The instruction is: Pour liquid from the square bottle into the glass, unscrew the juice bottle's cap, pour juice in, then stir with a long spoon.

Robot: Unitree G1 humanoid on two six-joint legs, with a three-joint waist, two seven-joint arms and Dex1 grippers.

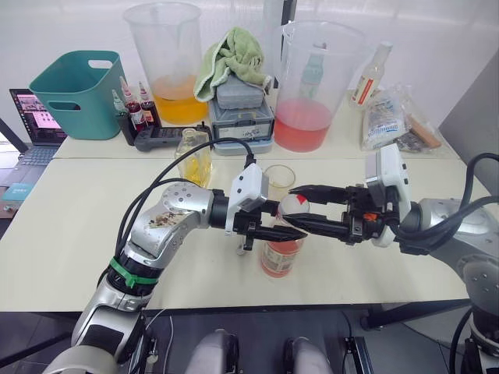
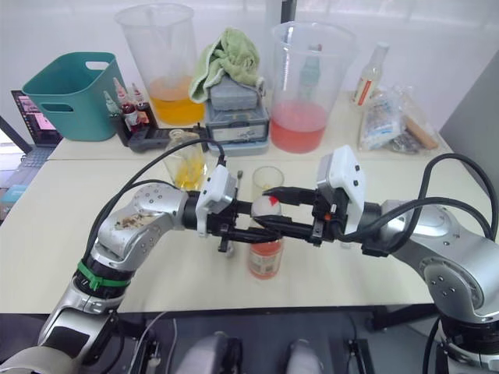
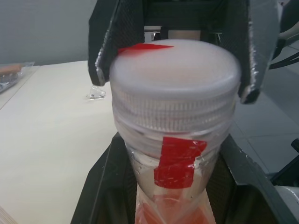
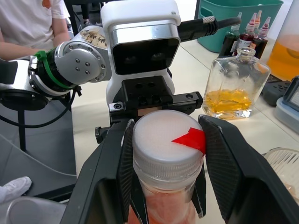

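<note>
The juice bottle (image 1: 281, 251) stands low in the centre of the head view, near the desk's (image 1: 70, 234) front edge, bare cream top open on both sides. The left claw (image 1: 300, 231) pinches its neck below the cap (image 1: 294, 206); the right claw (image 1: 299, 209) is pressed onto the cap's sides from the opposite side. The glass (image 1: 279, 180) stands just behind, the square bottle (image 1: 194, 156) up and to the left, holding amber liquid. The left wrist view adds the ribbed white plastic cap rim and red tape on the clear neck; the right wrist view shows a red tape triangle on the cap's top.
</note>
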